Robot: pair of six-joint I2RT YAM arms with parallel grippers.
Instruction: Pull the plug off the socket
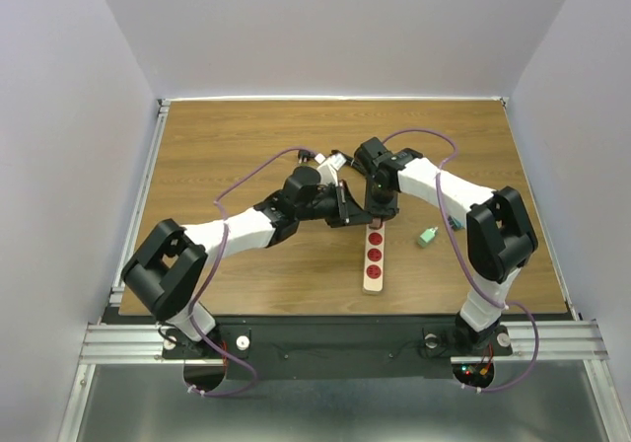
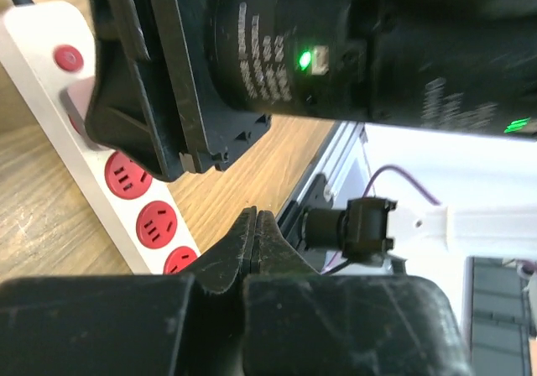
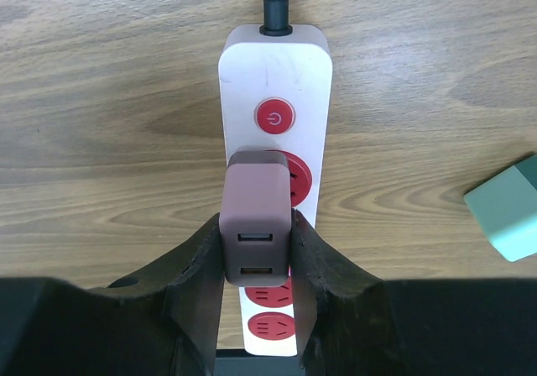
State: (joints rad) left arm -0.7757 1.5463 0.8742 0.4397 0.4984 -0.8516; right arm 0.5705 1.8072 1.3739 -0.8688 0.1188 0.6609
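The socket is a long beige power strip with round red outlets, lying near the table's middle. It also shows in the right wrist view and the left wrist view. A pale mauve-pink plug with two USB ports stands over the outlet nearest the red switch. My right gripper is shut on the plug's two sides; in the top view my right gripper hides most of the plug. I cannot tell whether its prongs are still in. My left gripper is shut and empty, just left of the strip.
A small green block lies on the table right of the strip, also in the right wrist view. The strip's black cord runs toward the far side. The two wrists are close together over the strip.
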